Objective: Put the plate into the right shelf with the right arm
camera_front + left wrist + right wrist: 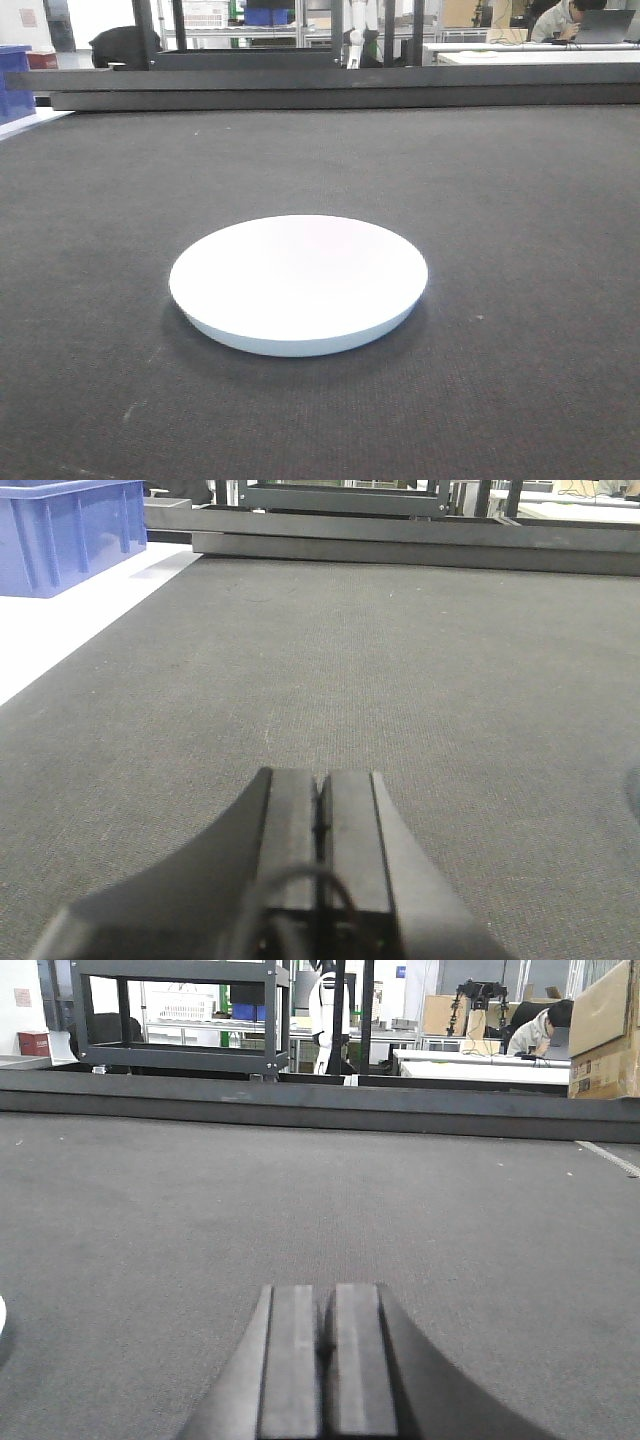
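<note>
The white round plate (pixel 298 280) lies flat on the dark grey mat (pixel 520 200), in the middle of the front view. Neither gripper appears in that view. In the right wrist view, my right gripper (pixel 328 1288) hovers low over the mat with its fingers shut on nothing. Only a thin white sliver of the plate (pixel 1 1312) shows at that view's left edge, well left of the gripper. My left gripper (pixel 320 776) is also shut and empty above bare mat. The right shelf is out of view.
A blue plastic bin (pixel 70 530) stands on a white surface off the mat's far left corner. A low dark rail (pixel 340 88) bounds the mat's far edge. Behind it are a dark metal rack (pixel 175 1015), tables and a seated person (pixel 530 1030).
</note>
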